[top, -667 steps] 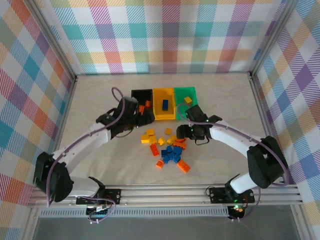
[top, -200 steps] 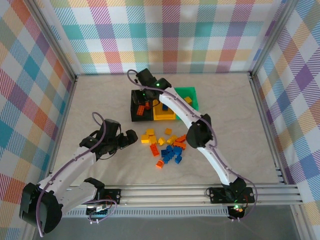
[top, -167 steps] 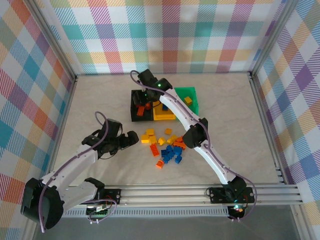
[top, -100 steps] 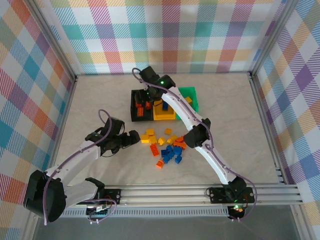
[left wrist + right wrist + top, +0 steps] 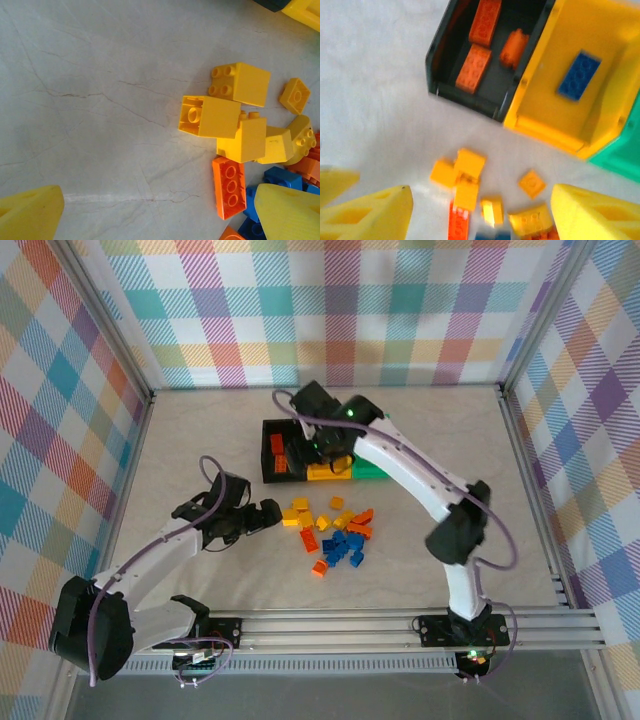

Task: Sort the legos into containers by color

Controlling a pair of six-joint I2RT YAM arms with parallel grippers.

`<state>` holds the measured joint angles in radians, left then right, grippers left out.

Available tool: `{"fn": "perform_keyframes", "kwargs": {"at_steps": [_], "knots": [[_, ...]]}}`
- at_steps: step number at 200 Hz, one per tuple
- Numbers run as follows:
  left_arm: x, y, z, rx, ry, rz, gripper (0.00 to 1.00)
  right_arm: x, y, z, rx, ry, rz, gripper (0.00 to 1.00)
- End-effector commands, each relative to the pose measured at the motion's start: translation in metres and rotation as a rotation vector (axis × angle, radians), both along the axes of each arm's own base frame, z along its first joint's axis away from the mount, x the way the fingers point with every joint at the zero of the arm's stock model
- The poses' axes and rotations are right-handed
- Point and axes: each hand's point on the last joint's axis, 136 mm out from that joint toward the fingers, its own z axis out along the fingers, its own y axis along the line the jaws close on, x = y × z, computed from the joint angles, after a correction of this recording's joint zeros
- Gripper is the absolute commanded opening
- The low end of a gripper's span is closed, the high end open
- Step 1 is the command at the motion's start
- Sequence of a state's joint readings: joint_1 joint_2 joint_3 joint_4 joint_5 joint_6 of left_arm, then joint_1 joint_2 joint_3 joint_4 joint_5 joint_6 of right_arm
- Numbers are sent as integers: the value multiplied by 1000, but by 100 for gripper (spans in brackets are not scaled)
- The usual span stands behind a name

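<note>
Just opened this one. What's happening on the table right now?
Two robot arms are sorting toy bricks into bins by colour. The right gripper hangs open and empty near the bins. The black bin holds three orange bricks, the yellow bin beside it holds one blue brick, and the green bin comes next. The left gripper, also open, faces a cluster of yellow bricks at the edge of the loose pile on the table. Most bricks are not yet sorted.
</note>
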<state>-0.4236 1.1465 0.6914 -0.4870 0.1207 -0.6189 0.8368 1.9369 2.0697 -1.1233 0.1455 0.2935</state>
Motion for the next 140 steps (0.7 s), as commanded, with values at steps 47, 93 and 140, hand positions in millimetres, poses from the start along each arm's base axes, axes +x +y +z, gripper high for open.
{"fn": "perform_keyframes", "kwargs": {"at_steps": [47, 93, 140], "knots": [[21, -32, 1, 86, -27, -150, 94, -69, -73, -74, 50, 68, -97, 81], [42, -54, -31, 245, 54, -240, 92, -85, -96, -92, 84, 95, -159, 82], [47, -62, -51, 296, 76, -253, 78, -88, -105, -84, 106, 68, -166, 82]]}}
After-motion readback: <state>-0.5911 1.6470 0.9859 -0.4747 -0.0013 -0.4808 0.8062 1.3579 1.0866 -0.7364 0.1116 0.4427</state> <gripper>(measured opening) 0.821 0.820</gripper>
